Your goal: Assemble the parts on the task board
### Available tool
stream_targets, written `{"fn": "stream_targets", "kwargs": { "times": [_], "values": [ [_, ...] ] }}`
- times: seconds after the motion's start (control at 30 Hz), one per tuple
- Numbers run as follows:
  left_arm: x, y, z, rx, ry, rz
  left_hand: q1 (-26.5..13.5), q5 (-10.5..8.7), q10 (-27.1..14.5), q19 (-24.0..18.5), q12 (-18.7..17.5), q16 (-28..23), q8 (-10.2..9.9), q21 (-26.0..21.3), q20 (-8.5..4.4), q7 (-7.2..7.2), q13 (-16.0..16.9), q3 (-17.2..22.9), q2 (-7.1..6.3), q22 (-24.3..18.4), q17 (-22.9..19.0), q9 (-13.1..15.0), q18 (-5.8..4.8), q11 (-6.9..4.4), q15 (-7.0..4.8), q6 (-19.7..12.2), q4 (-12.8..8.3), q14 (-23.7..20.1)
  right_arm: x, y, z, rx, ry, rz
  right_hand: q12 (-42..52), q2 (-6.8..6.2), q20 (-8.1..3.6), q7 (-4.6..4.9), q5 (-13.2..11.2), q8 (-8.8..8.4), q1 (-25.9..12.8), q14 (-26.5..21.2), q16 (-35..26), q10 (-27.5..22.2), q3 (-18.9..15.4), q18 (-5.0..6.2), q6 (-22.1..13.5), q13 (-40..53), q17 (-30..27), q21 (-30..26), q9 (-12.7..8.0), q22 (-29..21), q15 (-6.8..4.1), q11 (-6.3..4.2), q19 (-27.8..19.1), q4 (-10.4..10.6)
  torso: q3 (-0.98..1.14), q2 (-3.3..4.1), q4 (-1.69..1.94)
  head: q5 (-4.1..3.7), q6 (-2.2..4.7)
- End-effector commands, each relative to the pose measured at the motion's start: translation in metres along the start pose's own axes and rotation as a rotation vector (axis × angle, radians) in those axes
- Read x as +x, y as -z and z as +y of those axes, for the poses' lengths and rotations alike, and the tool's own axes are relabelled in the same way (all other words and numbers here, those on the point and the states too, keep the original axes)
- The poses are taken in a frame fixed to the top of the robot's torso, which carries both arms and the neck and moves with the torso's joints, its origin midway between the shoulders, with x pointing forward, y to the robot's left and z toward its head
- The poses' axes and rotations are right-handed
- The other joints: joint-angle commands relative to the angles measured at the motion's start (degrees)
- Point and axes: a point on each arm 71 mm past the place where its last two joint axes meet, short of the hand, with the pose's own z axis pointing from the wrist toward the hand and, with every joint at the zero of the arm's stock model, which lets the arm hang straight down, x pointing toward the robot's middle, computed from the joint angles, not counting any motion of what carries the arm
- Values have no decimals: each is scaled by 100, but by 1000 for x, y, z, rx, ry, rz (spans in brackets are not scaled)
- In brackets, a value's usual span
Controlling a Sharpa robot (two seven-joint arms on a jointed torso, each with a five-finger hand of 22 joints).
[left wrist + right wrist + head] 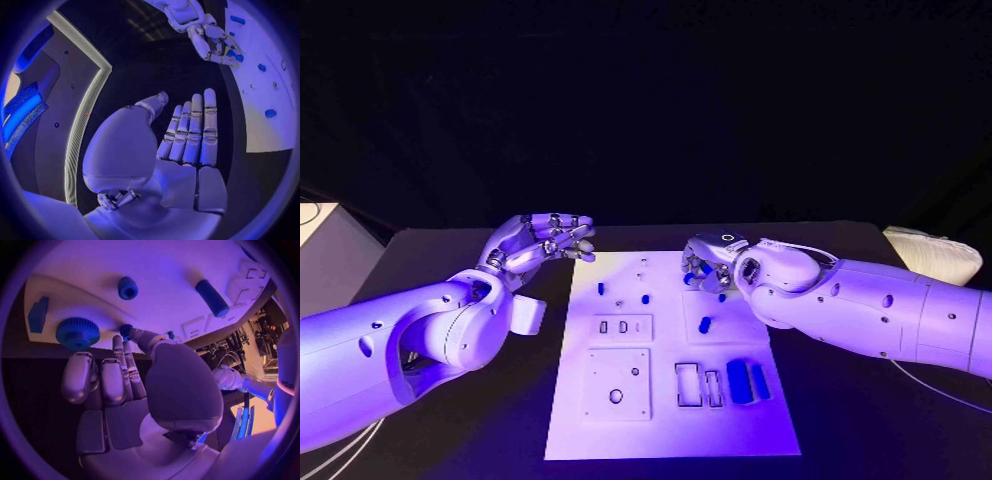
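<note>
I look down at a black table (877, 420) with the white task board (668, 420) lying lengthwise in front of me. Nearest me on the board sit a square plate with two holes (616, 384) and, to its right, upright blue parts (740, 381) beside empty rectangular slots (688, 384). Further out, a short blue cylinder (705, 324) lies on the board with its long axis running roughly away from me. Just beyond it, my right hand (708, 266) hovers over the board's far right area, fingers curled downward and, as far as I can judge, holding nothing; from the right wrist view its fingertips (128, 340) reach close to a small blue peg (126, 329), with a blue gear (77, 333) just beside. My left hand (548, 240) floats off the board's left edge, fingers partly spread and holding nothing. My right hand is clearly the nearer to the far parts, so I judge the next pick falls to it.
</note>
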Motion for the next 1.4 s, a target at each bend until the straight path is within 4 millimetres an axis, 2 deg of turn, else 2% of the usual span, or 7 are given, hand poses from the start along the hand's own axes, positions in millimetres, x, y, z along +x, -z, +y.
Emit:
{"fn": "stream_targets", "kwargs": {
  "times": [0.03, 0.1, 0.3, 0.7, 0.93, 1.17, 1.4],
  "values": [
    [1, -1, -1, 9, 17, 4, -26, 2, 0, -34, -16, 31, -29, 16, -5, 16, -7, 32, 19, 8, 6, -4, 6, 25, -12, 13, -11, -44, 0, 0, 1, -9, -6, -7, 36, 58, -5, -34, -33, 71, 26, 164, 35, 105, 82, -92, 84, 15, 10, 40, 47, 60, -35, -27, 40, -18, -1, 10, 5, 10, -9],
    [0, -1, -1, 8, 18, 3, -28, 1, 1, -37, -15, 35, -29, 22, -5, 16, -6, 33, 20, 12, 9, -4, 7, 25, -12, 14, -10, -45, 0, 0, 1, -8, -4, -3, 30, 94, -22, -56, -143, 110, 68, 163, 56, 173, 154, -100, 126, 26, 15, 79, 86, 119, -54, -51, 51, -35, 1, 11, 4, 8, -12],
    [-1, -1, -1, 9, 19, -2, -26, 1, 2, -42, -15, 40, -28, 32, -5, 15, -6, 37, 22, 20, 12, -4, 8, 24, -12, 15, -12, -47, 1, 0, 2, -10, -1, 6, 29, 143, -54, -103, -186, 200, 121, 167, 105, 308, 241, -121, 217, 51, 42, 169, 173, 252, -89, -98, 81, -83, 1, 18, -1, 4, -17],
    [-3, -1, -1, 8, 17, -6, -21, 2, 3, -50, -15, 47, -29, 44, -5, 11, -6, 41, 23, 29, 17, -4, 8, 22, -13, 16, -17, -50, -5, 2, 5, 19, -18, -86, 4, 178, -80, -128, -118, 277, 175, 161, 121, 375, 301, -144, 270, 64, 27, 262, 258, 389, -114, -123, 116, -162, -5, 22, 9, -8, -11],
    [-4, -1, -1, 8, 16, -9, -14, 1, 5, -67, -14, 59, -27, 70, -5, 8, -6, 50, 25, 50, 26, -3, 10, 20, -15, 20, -26, -58, -18, 3, 13, 17, -37, -179, 1, 178, -81, -129, -109, 290, 164, 165, 139, 383, 304, -162, 279, 65, 53, 326, 273, 480, -115, -123, 151, -163, -9, 24, 3, 4, 8],
    [-3, -1, -1, 8, 18, -7, -14, 1, 5, -67, -14, 59, -27, 70, -5, 8, -6, 50, 25, 50, 26, -3, 10, 20, -15, 20, -26, -58, -31, -7, 26, 0, -49, -260, -5, 166, -82, -131, -97, 296, 161, 171, 158, 384, 306, -172, 276, 64, 82, 361, 284, 531, -115, -124, 169, -172, -4, 45, 18, 4, 14],
    [0, -2, -1, 8, 21, 0, -10, 1, 6, -77, -14, 67, -27, 87, -5, 5, -7, 57, 27, 63, 31, -3, 11, 19, -16, 22, -31, -63, -33, -21, 39, -15, -49, -286, -7, 160, -83, -130, -95, 297, 155, 171, 160, 384, 306, -172, 273, 64, 82, 362, 287, 532, -115, -123, 169, -172, -22, 51, 43, -4, 7]
  ]
}}
